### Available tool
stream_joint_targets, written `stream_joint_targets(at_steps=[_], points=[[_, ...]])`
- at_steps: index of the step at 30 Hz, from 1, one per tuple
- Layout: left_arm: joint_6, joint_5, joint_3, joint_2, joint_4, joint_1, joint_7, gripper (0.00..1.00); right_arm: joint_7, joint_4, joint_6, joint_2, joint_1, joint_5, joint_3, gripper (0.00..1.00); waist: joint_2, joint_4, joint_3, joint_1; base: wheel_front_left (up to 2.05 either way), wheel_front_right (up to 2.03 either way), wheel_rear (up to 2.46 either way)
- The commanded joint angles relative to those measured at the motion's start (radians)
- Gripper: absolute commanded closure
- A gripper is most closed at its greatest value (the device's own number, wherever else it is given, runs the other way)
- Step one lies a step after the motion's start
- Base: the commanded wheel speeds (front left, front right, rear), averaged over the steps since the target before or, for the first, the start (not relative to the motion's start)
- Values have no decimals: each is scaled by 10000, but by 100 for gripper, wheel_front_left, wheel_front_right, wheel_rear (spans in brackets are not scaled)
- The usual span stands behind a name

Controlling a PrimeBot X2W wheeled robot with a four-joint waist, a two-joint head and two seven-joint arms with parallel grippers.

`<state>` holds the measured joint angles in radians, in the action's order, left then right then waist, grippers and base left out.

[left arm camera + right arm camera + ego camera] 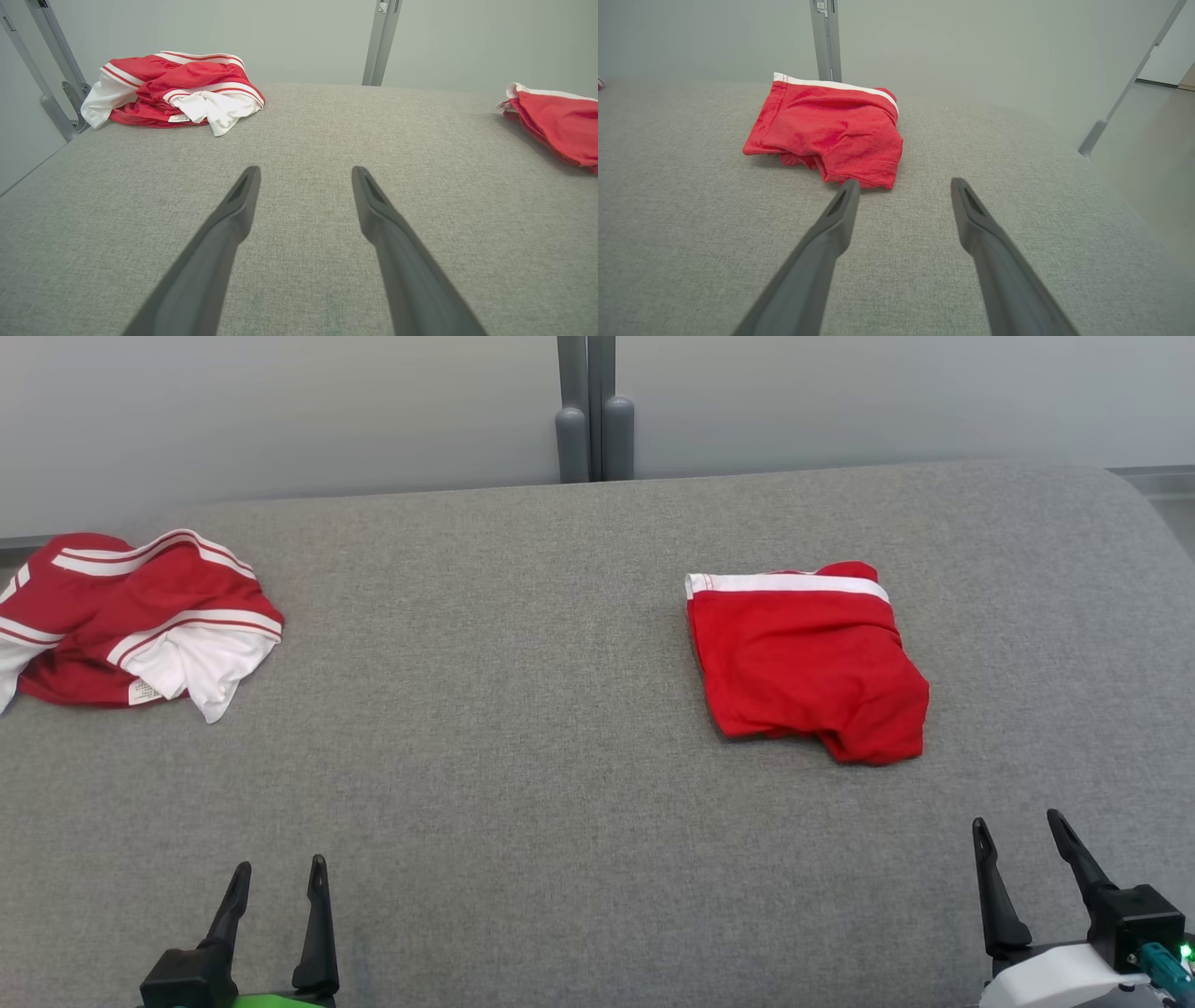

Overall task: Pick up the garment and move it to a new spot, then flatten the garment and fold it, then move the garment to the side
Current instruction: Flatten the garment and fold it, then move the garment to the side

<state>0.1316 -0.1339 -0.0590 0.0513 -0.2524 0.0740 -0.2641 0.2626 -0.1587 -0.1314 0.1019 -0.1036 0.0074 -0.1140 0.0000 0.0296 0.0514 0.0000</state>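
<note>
**Desk:** Where does the garment lie?

**Caption writer:** The folded red garment [808, 663] rests on the grey cloth-covered table [523, 775], at about 2 o'clock in the head view. Its white band [789, 583] runs along the far edge, and its near right corner is bunched and rumpled.

**Desk:** And the claws?

**Caption writer:** Both are released. The right gripper [1016, 819] sits at 5 o'clock with its two dark fingers spread and nothing between them. It is near the garment's close hem but apart from it. In the right wrist view the red cloth lies at 11 o'clock, just past the left fingertip. The left gripper [280, 863] sits at 7 o'clock, also spread and grasping nothing, over bare grey cloth.

**Desk:** Anything else on the table?

**Caption writer:** A crumpled red-and-white garment [140, 621] sits at 9 to 10 o'clock, against the table's left edge. It is heaped rather than folded, with white stripes, a white flap hanging toward the robot and a small label [145, 690] showing. It is well apart from the folded piece. In the left wrist view it shows at 11 o'clock, with the folded one at the 2 to 3 o'clock edge.

**Desk:** Background?

**Caption writer:** A grey post [595, 411] stands at 12 o'clock behind the table, against a pale wall [280, 411].
</note>
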Motion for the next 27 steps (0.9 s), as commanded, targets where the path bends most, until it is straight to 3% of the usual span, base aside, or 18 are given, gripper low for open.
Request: stream_joint_targets(at_steps=[1, 27], points=[[-18, -8, -65, 6, 94, 141, -1, 0, 30, 64, 14, 19, 79, 103, 33, 0, 0, 24, -33, 0, 0, 0, 0], [-18, -227, 241, 0, 218, 162, -2, 0, 30, 350, 14, 149, 330, 114, -123, 0, 0, 414, -31, 0, 0, 0, 0]])
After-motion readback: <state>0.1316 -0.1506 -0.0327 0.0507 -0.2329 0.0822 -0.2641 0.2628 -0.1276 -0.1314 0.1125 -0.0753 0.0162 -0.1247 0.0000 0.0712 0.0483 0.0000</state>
